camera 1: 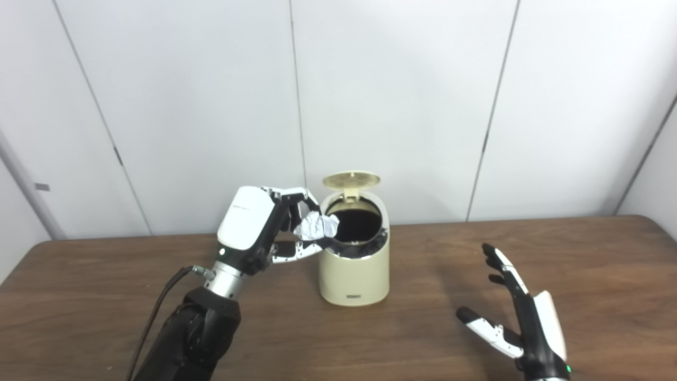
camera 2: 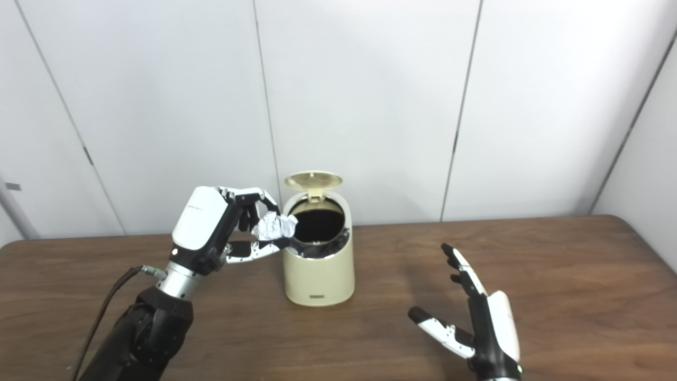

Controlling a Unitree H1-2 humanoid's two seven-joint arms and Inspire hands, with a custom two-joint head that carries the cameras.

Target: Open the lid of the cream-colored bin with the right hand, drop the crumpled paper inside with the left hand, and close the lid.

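Nearest the camera, at about 5 o'clock on the bench (camera 1: 582, 254), the right hand (camera 1: 521, 317) hovers well above the wood with its fingers spread apart and nothing in it. It stands well clear of the bin, to the bin's right.

At about 8 o'clock the left arm rises from the bottom edge. The left hand (camera 1: 264, 227) is clamped on the crumpled paper (camera 1: 316, 226), pinched between the upper fingers and the thumb below. The paper sits at the 9 o'clock edge of the bin's mouth, level with the rim and partly overlapping it in both views. Whether it touches the rim cannot be told.

The cream-colored bin (camera 1: 353, 275) stands upright near the bench centre, at 12 o'clock from the robot. Its lid (camera 1: 351, 180) is raised at the rear hinge, tipped back and nearly edge-on to the camera. A dark liner shows inside the opening.

Assessment of handling: the paper ball appears very light, soft and easily crushed, with no risk of breakage; the present pinch across its bulk looks adequate. Being so light, it may cling to a finger on release or bounce off the rim, so it should be carried further over the opening before letting go.

The lid looks thin, light plastic; pressing on its front edge, opposite the hinge, seems the sensible way to close it. The bin itself appears light enough to slide if pushed sideways.

Status: lid open; paper not yet dropped; closing outstanding.
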